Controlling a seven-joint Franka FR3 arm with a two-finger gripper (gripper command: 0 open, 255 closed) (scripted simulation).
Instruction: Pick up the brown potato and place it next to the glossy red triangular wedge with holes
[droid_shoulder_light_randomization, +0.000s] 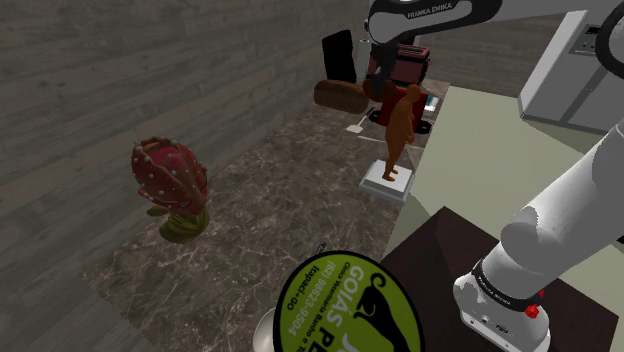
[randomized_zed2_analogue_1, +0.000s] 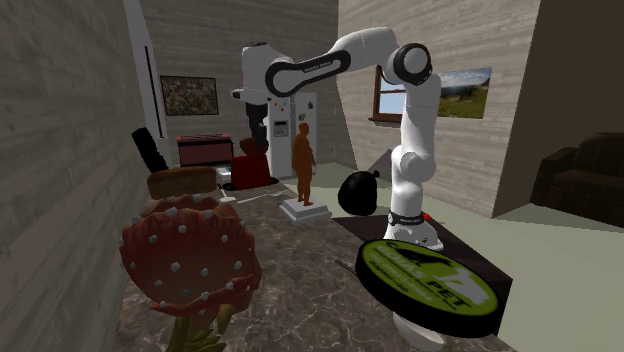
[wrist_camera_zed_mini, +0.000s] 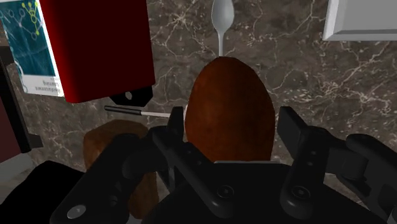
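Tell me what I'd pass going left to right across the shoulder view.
Red spotted plant → brown loaf-shaped block → orange-brown figurine on its white base → the arm's white base.

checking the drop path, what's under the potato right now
Below the brown potato, clasped in the tool: the dark marbled tabletop and a white spoon. Its bowl shows; the rest of its handle is hidden by the potato.

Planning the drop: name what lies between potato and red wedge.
Wrist view: a thin black-and-white stick on the marble top, between brown potato and red wedge.
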